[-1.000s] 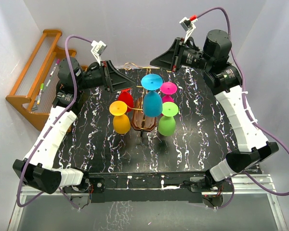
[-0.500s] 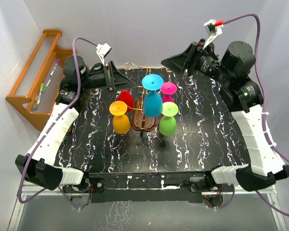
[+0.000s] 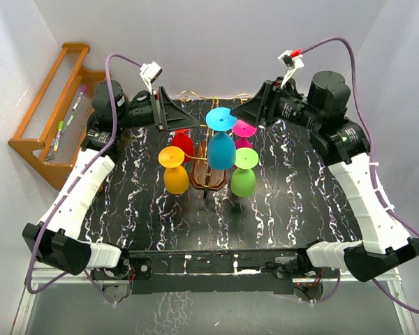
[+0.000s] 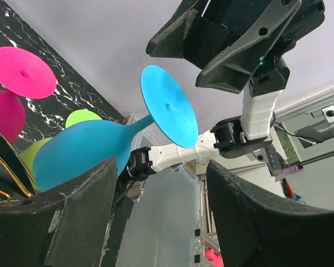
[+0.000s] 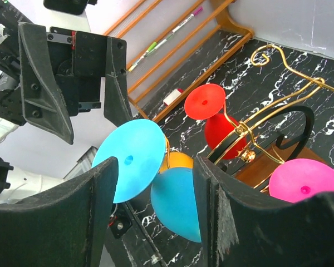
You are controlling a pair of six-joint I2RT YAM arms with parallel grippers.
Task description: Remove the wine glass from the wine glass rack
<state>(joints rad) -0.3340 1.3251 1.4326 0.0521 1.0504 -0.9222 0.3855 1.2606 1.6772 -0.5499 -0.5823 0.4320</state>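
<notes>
End effectors left (image 3: 181, 124) and right (image 3: 243, 112) both have fingers apart. I see the blue wine glass (image 3: 221, 150) hanging foot-up on the wine glass rack (image 3: 208, 181), stem upright. It is at 8 o'clock from right and 4 o'clock from left, about as near to each.

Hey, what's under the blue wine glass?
The rack's brown wooden base shows just below the blue wine glass. Its bowl covers part of the spot directly beneath, so not everything there can be seen.

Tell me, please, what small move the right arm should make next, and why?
Probably ease the right gripper forward toward the blue glass, with its jaws open. In the right wrist view the blue glass shows between the open jaws and appears untouched. It hangs upside down on the rack, so nothing is gripped yet.
</notes>
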